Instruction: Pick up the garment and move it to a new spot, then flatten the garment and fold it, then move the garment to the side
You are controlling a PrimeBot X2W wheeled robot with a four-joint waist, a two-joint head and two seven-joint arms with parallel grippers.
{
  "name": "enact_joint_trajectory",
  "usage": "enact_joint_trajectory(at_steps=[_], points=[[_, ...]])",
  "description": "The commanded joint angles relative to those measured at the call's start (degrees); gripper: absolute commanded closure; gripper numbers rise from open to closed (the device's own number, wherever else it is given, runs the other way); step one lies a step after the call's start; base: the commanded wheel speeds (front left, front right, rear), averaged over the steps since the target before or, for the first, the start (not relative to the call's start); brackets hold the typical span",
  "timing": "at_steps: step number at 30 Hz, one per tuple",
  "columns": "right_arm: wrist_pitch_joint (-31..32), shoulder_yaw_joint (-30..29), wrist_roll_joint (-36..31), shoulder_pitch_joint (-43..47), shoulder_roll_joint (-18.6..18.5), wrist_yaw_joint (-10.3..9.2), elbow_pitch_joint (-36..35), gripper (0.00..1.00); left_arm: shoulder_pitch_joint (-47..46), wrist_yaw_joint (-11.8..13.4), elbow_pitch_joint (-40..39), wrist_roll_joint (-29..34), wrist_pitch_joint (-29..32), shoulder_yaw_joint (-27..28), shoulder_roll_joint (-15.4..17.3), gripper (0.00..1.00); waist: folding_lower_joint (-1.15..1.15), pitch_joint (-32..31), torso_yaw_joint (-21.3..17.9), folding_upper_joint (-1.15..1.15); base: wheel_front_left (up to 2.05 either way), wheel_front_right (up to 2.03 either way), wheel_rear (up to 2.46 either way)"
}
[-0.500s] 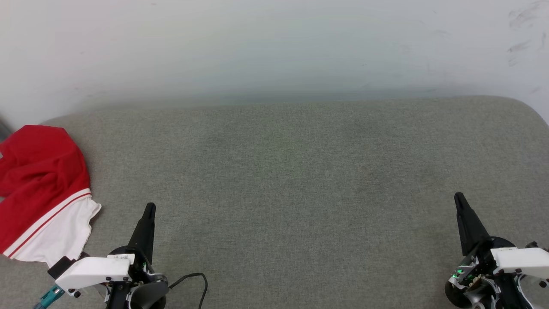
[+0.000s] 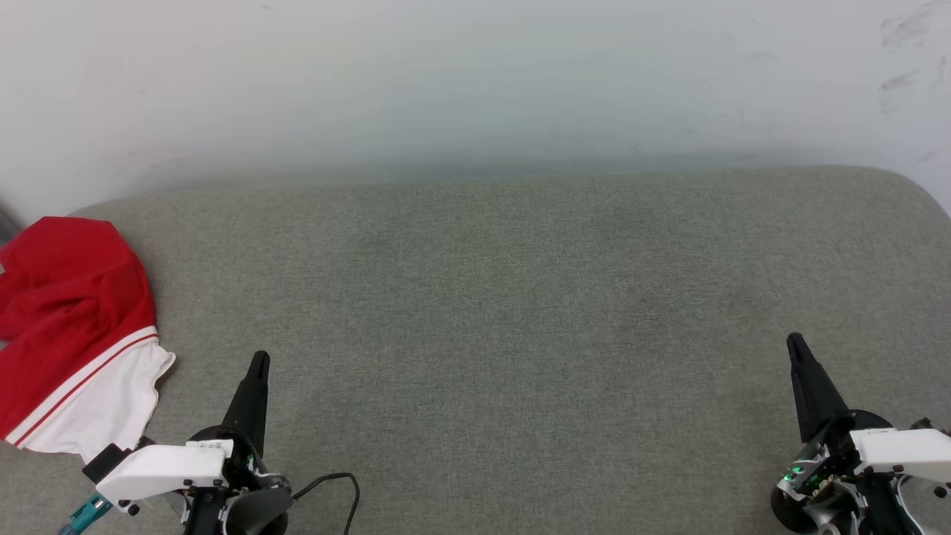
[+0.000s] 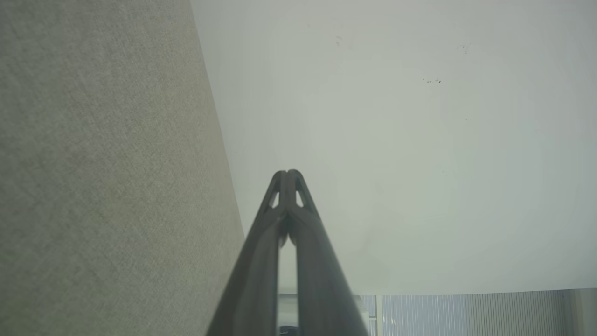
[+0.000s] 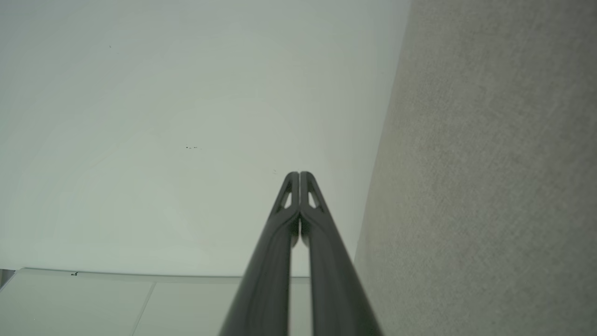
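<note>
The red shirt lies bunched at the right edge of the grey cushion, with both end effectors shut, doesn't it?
No. The head view shows the red shirt bunched at the left edge of the grey cushion, not the right. The left end effector and right end effector are indeed shut.

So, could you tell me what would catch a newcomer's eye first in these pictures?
The red and white shirt lies crumpled at the left edge of the grey fabric surface. The left gripper and right gripper sit shut at the lower corners, touching nothing, with a white wall behind.
</note>
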Motion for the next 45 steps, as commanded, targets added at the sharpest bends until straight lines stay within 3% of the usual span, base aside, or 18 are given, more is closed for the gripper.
enact_joint_trajectory(at_steps=[1, 3, 4, 13, 21, 34, 45], points=[[0.04, -0.02, -0.18, -0.62, 0.17, 0.17, 0.02, 1.00, -0.52, -0.19, 0.03, 0.30, 0.17, 0.17, -0.03, 1.00, 0.00, 0.00, 0.00, 0.00, 0.00, 0.00, 0.00], [0.04, -0.02, -0.17, -0.62, 0.17, 0.17, 0.02, 1.00, -0.52, -0.19, 0.03, 0.30, 0.17, 0.17, -0.03, 1.00, 0.00, 0.00, 0.00, 0.00, 0.00, 0.00, 0.00], [0.00, 0.00, 0.00, 0.00, 0.00, 0.00, 0.01, 0.00, 0.00, 0.00, 0.02, 0.00, 0.00, 0.00, 0.00, 0.00, 0.00, 0.00, 0.00, 0.00, 0.00, 0.00, 0.00], [-1.73, 0.06, -1.67, 2.05, 0.06, 0.00, 0.87, 0.00, 1.80, 0.05, 0.19, 1.24, -1.79, -0.20, -0.26, 0.00, 0.00, 0.04, -0.06, 0.00, 0.00, 0.00, 0.00], [-3.94, -0.27, -12.12, 2.57, 0.06, 0.01, -2.22, 0.00, 1.81, 1.13, -2.73, 11.10, -3.99, 0.75, -0.23, 0.00, 0.00, 0.11, -0.14, 0.00, 0.00, 0.00, 0.00], [-7.16, 0.88, -31.36, 3.86, 0.05, 0.03, -7.59, 0.00, 3.26, 6.91, -7.29, 31.66, -7.19, -2.60, -0.05, 0.00, 0.00, 0.17, -0.13, 0.00, 0.00, 0.00, 0.00], [-9.53, 2.10, -43.74, 5.30, 0.04, 0.05, -8.51, 0.00, 4.38, 11.76, -8.96, 42.27, -9.56, -5.79, 1.76, 0.00, 0.00, 0.08, 0.05, 0.00, 0.00, 0.00, 0.00]])
